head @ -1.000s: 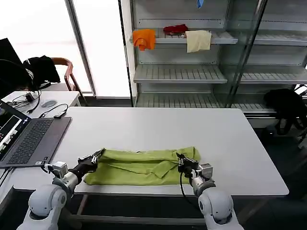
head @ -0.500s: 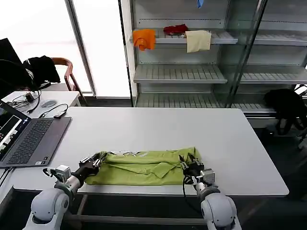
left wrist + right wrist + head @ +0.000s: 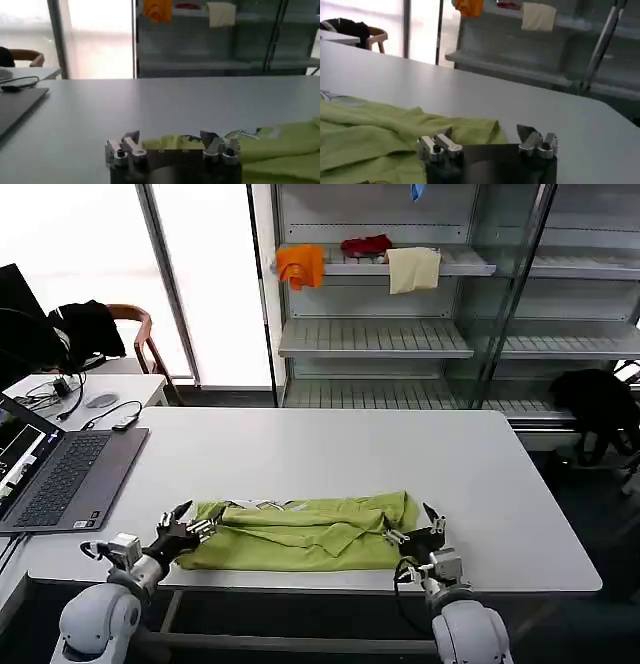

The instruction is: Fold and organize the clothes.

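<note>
Head view: left end effector point(image 3: 188, 524), right end effector point(image 3: 420, 528) low, fingers apart, flanking T-shirt point(image 3: 300, 534).

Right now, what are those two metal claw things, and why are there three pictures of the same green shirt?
Those claws belong to a robot with two arms. Each arm ends in a gripper, which works like a simple hand. One picture comes from a camera on the robot's head, looking down at the white table. The other two come from small cameras on its wrists, so each looks out over its own gripper.

On the table lies a yellow-green T-shirt, folded into a long strip, with a bit of white print showing. The left gripper sits at one end of the shirt and the right gripper at the other. Both are open and hold nothing. A laptop rests on the table's left side. Behind, shelves hold orange, red and cream cloths.
</note>
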Available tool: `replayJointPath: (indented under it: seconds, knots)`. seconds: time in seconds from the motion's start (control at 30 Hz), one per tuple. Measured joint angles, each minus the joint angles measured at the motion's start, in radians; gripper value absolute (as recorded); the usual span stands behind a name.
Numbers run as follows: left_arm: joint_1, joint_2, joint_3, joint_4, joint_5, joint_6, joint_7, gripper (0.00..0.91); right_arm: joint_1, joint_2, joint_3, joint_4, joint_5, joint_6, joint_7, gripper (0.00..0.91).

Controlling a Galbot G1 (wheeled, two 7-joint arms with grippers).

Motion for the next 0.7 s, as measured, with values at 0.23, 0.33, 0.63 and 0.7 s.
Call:
replayJointPath:
  seconds: [0.23,0.33,0.63,0.7]
  knots:
    - [0.046,-0.041,0.003,-0.033,0.008,-0.033,-0.092,0.907,0.026,-0.022,0.041,0.044,0.135,0.009,0.004,0.907]
    - [0.058,-0.068,0.017,-0.035,0.020,-0.049,-0.137,0.907,0.040,-0.030,0.046,0.057,0.173,0.008,0.012,0.907]
    - [0.059,-0.132,0.054,-0.023,0.067,-0.077,-0.228,0.897,0.038,-0.024,0.052,0.078,0.232,0.017,0.025,0.907]
    - [0.056,-0.139,0.059,-0.017,0.073,-0.079,-0.239,0.836,0.035,-0.024,0.052,0.079,0.239,0.019,0.030,0.907]
